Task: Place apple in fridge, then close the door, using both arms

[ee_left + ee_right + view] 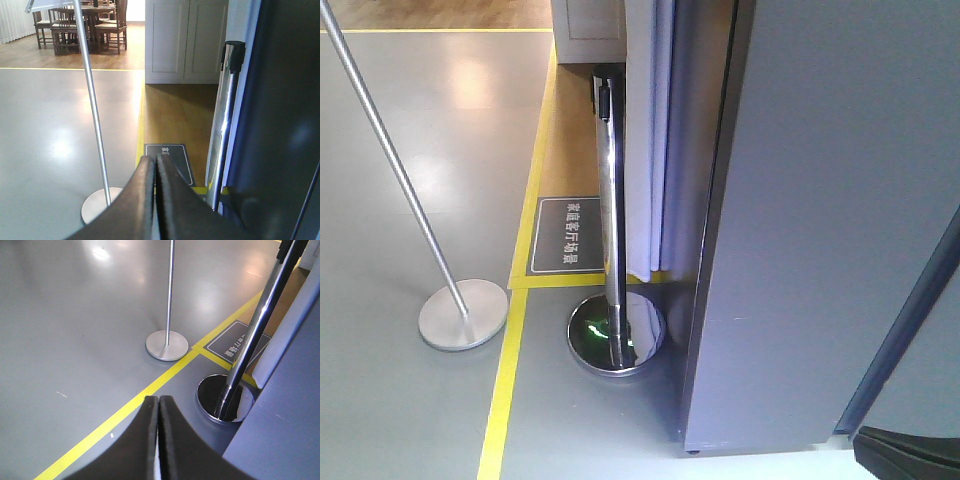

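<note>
The apple is out of view in every frame. The fridge (820,220) shows as a tall dark grey face filling the right of the front view, and also as a dark panel (285,125) and a grey panel (285,435) in the wrist views. I cannot tell its door from its body; no white inside shows. My left gripper (156,159) is shut with nothing between its fingers, just left of the fridge. My right gripper (158,400) is shut and empty above the grey floor. A black gripper part (910,452) sits at the bottom right of the front view.
A chrome stanchion post (611,220) on a round mirrored base (616,333) stands close against the fridge's left side. A thin leaning silver pole rises from a flat disc base (463,313). Yellow floor tape (505,390) borders a dark floor sign (570,235). A white cabinet (185,40) and wooden chairs (85,25) stand farther off.
</note>
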